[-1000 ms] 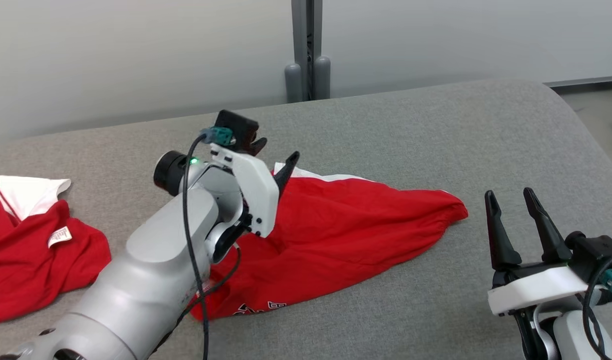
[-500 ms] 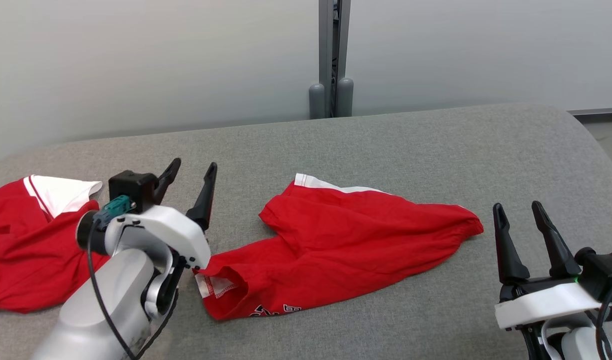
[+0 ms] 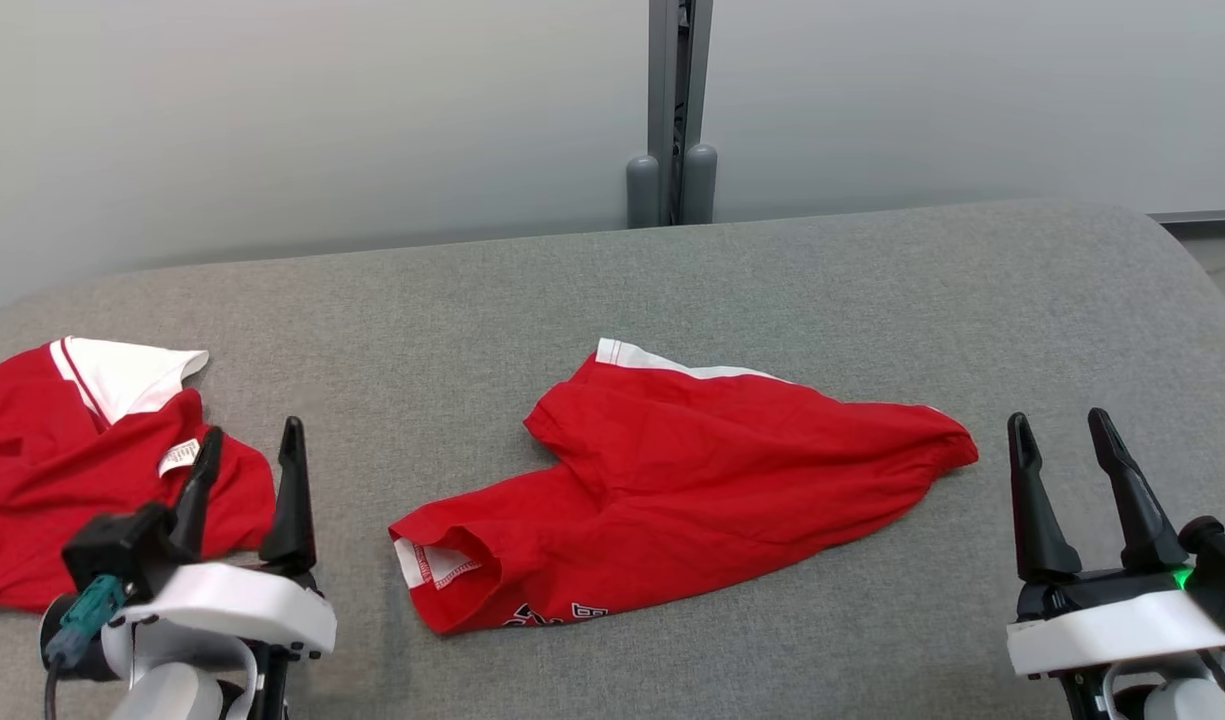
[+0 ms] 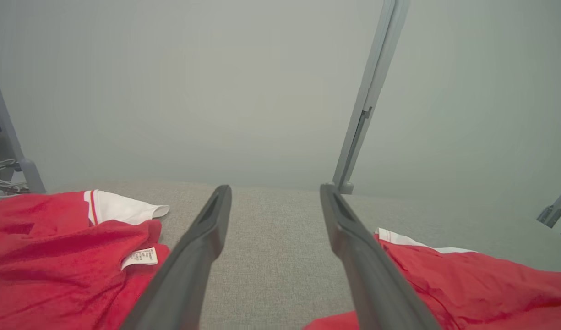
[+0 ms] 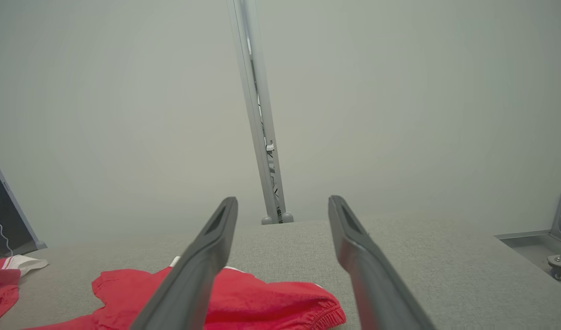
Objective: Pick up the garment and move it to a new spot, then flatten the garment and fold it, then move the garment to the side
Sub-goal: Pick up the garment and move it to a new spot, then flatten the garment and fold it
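Garment (image 3: 692, 480) lies between both spread jaws, touching neither.

Soft, even, diffuse light keeps the head view bright and sharp. The red garment (image 3: 692, 480) casts a faint shadow on the grey tabletop (image 3: 772, 280) along its 6 o'clock edge. In both wrist views the wall (image 4: 216, 91) looks hazy, the post (image 4: 369, 101) leans from wide-lens distortion, and the fingers (image 4: 188, 275) blur toward 6 o'clock.
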